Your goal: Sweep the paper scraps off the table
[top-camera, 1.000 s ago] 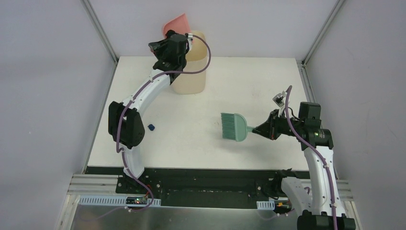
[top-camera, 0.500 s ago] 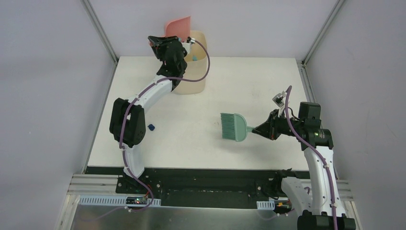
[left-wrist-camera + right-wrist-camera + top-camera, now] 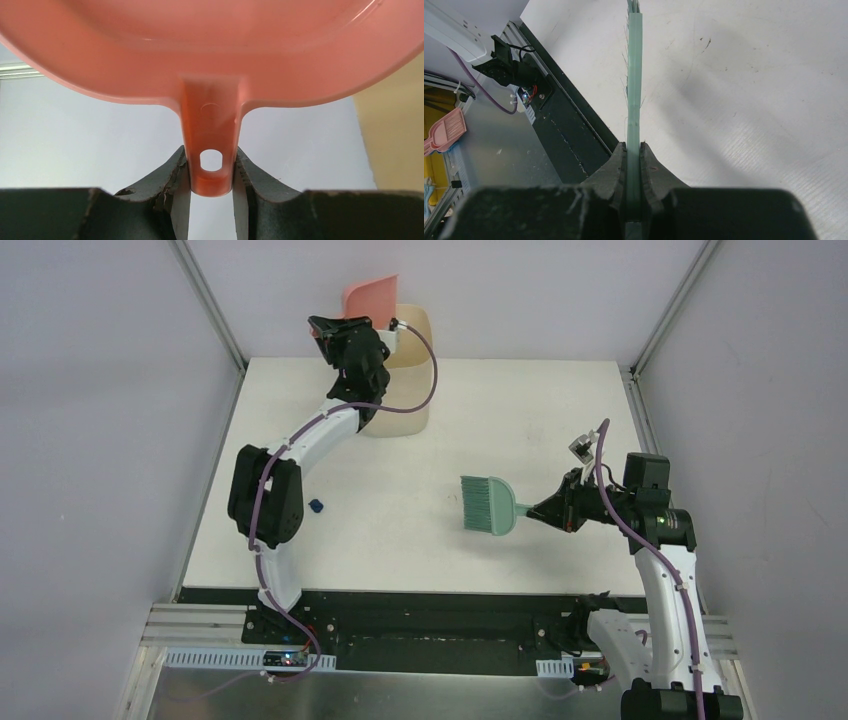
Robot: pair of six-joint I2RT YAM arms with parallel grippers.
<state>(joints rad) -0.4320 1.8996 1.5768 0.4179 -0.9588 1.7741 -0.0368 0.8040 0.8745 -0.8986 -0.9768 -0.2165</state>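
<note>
One navy paper scrap (image 3: 316, 506) lies on the white table (image 3: 520, 420) near the left arm's elbow; other scraps are out of view. My left gripper (image 3: 345, 332) is raised at the back, shut on the handle of the pink dustpan (image 3: 371, 298), which is tipped up over the cream bin (image 3: 412, 340). In the left wrist view the fingers (image 3: 170, 175) clamp the dustpan handle (image 3: 210, 150). My right gripper (image 3: 545, 509) is shut on the teal hand brush (image 3: 487, 503), held flat at the table's right middle. The right wrist view shows the brush handle (image 3: 634, 100) edge-on between the jaws.
The tall cream bin stands at the table's back centre-left. Grey walls and metal rails (image 3: 210, 300) frame the table. A black base strip (image 3: 420, 615) runs along the near edge, also in the right wrist view (image 3: 559, 135).
The left arm swung the dustpan up and left, tilting it steeply over the bin; a blue scrap seen in the bin's mouth half a second ago is gone. The right arm has not moved.
</note>
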